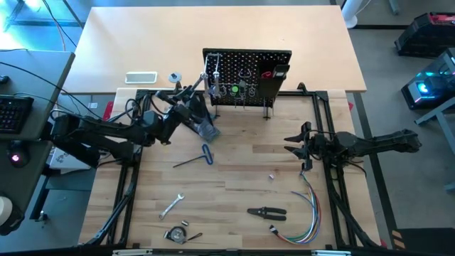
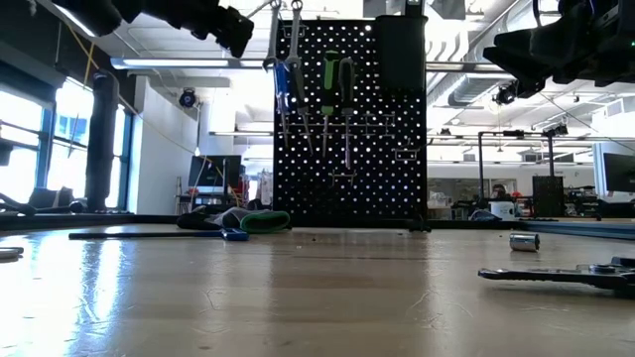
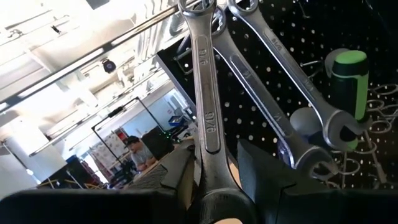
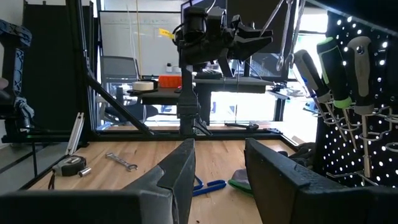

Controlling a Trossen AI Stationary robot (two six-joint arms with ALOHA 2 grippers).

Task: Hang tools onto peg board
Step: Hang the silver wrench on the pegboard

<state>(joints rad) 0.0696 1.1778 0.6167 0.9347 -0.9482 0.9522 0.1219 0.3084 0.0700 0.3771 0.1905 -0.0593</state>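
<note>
Green-handled tool [image 2: 330, 74] hangs on the peg board [image 2: 382, 149].

Two matte black jointed arms, each ending in a blocky two-fingered black gripper [image 1: 193, 108].

I am counting four silver wrenches: three of them [image 3: 208, 93] [image 3: 252, 71] [image 3: 292, 65] are showing close together and a fourth wrench [image 1: 170, 206] is showing apart. I am seeing one peg board [image 1: 249, 71], three screwdriver-like tools [image 4: 333, 62], one blue-handled hex key [image 1: 195, 159], one pair of black pliers [image 1: 266, 212], one tape measure [image 1: 175, 233], one bundle of coloured wires [image 1: 309, 206] and two small silver sockets [image 1: 271, 177].
</note>
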